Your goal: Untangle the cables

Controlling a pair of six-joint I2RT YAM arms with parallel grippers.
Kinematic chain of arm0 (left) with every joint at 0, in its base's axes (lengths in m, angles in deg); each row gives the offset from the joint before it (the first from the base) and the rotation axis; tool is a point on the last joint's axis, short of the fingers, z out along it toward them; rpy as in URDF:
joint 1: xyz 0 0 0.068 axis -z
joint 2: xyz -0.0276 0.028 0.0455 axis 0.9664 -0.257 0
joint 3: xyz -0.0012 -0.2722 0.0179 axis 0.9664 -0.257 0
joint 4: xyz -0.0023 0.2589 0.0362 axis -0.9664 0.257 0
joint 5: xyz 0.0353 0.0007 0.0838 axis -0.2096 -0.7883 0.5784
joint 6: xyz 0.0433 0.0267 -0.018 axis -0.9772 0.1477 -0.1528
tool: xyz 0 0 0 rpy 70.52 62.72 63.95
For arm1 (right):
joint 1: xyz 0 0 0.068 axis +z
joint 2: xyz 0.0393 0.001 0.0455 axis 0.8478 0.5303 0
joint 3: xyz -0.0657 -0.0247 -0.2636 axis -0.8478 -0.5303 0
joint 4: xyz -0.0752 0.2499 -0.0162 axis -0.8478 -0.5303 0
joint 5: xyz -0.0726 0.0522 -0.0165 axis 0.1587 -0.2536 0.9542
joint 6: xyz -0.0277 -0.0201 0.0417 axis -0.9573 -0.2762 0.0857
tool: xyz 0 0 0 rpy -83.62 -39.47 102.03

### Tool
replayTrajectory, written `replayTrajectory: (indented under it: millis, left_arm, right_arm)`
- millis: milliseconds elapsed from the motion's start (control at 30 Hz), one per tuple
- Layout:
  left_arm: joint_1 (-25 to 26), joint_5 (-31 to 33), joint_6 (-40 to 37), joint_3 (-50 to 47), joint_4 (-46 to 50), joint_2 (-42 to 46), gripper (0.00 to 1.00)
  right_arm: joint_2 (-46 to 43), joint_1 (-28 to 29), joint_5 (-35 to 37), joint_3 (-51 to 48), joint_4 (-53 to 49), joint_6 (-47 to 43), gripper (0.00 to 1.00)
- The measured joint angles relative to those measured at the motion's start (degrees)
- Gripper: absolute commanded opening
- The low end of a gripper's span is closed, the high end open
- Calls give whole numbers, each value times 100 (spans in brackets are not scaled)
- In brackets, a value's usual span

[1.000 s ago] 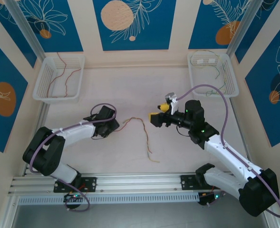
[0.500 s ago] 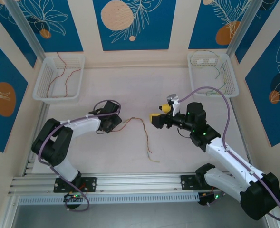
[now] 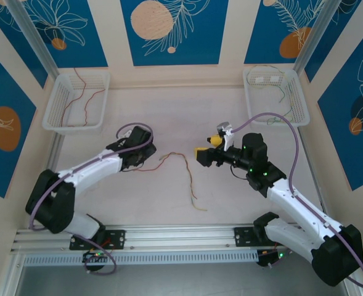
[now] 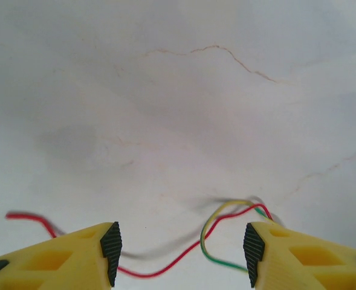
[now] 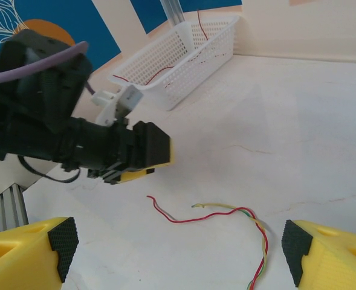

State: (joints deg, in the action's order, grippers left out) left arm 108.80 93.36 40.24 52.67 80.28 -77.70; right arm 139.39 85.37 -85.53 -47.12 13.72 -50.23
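Left yellow-fingered gripper [image 4: 181,248]: hovers part-open and empty, straddles near end of thin tangled red and yellow-green wires [image 3: 190,182] trailing rightward toward wide-open, empty right gripper [image 5: 178,241], farther off.

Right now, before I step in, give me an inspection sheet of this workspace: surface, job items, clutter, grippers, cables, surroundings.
Surface: pale table with faint hairline marks.
Job's things: red and yellow-green wires lie intertwined mid-table; more wires sit in the left basket and the right basket.
Clutter: nothing seen.
Grippers: left gripper open, its fingers either side of the wires' end, not pinching; right gripper open wide above the table, holding nothing.
Cables: purple arm cables loop clear of the wires.
Surroundings: blue patterned wall panels; aluminium rail along the near edge.
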Motion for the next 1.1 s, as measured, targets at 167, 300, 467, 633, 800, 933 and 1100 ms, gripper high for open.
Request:
replayTrajectory:
  millis: [167, 300, 467, 633, 800, 933, 1100]
  left_arm:
    - [101, -24, 286, -566, 17, 127, 55]
    - [179, -105, 442, -671, 0, -74, 55]
    - [197, -269, 564, -704, -365, -568, 53]
    - [203, -247, 605, -658, -424, -863, 38]
    - [201, -96, 446, -389, 120, -1106, 22]
    - [181, -66, 254, -68, 490, -1346, 22]
    - [114, -105, -129, 280, 776, -1615, 0]
  right_arm:
    - [15, 0, -4, 0, 9, 0, 91]
    - [133, 0, -11, 2, 11, 2, 91]
    - [175, 0, -11, 7, 26, 2, 91]
    - [166, 2, -26, 9, 15, 2, 91]
    - [-37, 0, 0, 7, -42, -2, 91]
    - [-260, 0, 9, 7, -74, -24, 92]
    - [-437, 0, 44, 2, -157, -44, 92]
